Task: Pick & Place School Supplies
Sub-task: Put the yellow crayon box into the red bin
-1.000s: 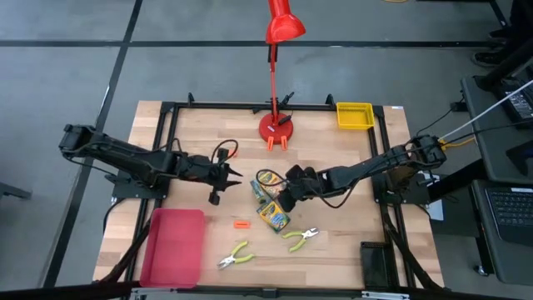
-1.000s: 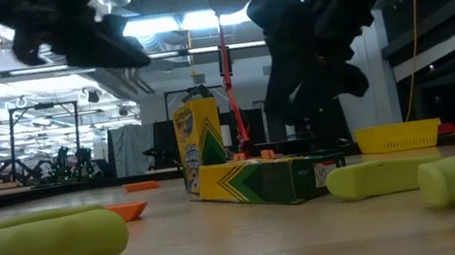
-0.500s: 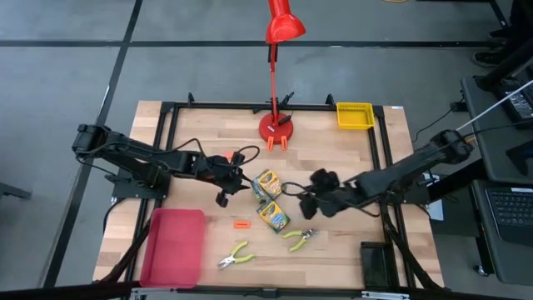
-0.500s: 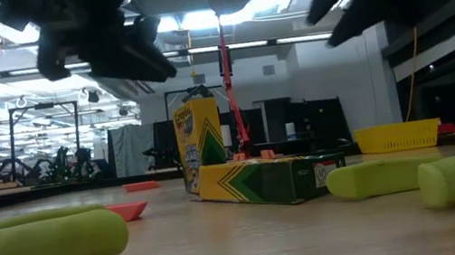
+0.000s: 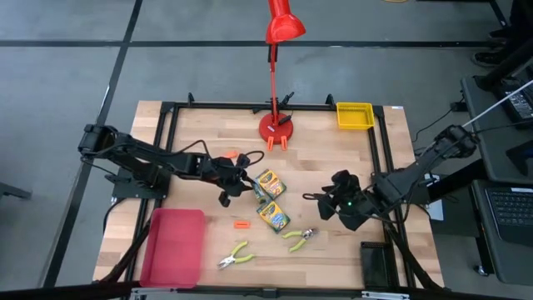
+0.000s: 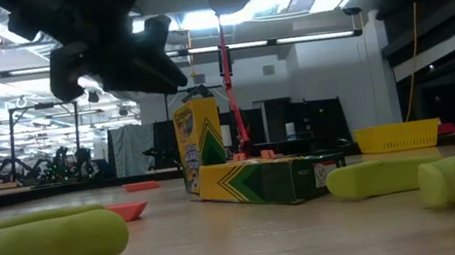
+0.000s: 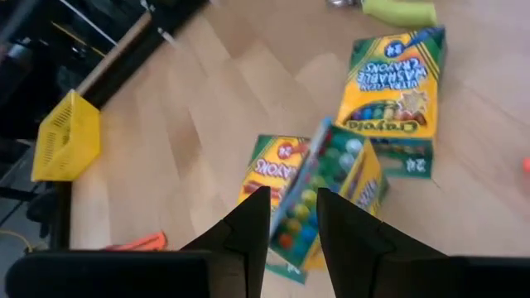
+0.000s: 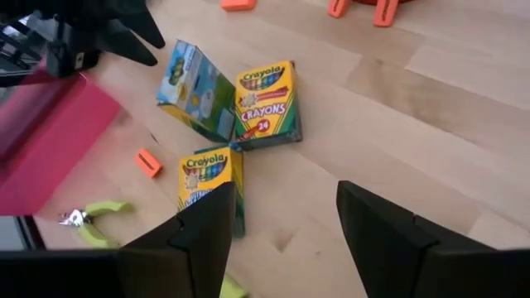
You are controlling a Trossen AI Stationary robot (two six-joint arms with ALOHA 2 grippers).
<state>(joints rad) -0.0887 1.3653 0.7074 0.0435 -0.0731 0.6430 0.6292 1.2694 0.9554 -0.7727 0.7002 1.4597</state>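
Observation:
One yellow-and-green crayon box (image 8: 195, 91) stands on its edge on the wood (image 6: 200, 145). A second box (image 8: 265, 103) lies flat against it. A third box (image 5: 273, 215) lies flat nearer the front edge. My left gripper (image 5: 241, 182) hovers open just left of the standing box, whose upper edge (image 7: 323, 199) shows beyond the gap between the fingers, untouched. My right gripper (image 5: 329, 202) hangs open and empty, right of the boxes, above the table (image 8: 281, 240). Two green-handled pliers (image 5: 237, 256) (image 5: 300, 239) and a small orange piece (image 5: 241, 223) lie near the front.
A flat red tray (image 5: 173, 246) lies at the front left. The red lamp's base (image 5: 275, 127) stands at the far middle, with a yellow bin (image 5: 354, 115) at the far right. Another orange piece (image 5: 226, 155) lies behind my left gripper. Bare wood stretches between the boxes and the bin.
My right gripper has drawn back from the crayon boxes toward the table's right edge and risen, open and empty. My left gripper has moved right toward the standing box, sunk a little and rolled. The boxes have kept their places.

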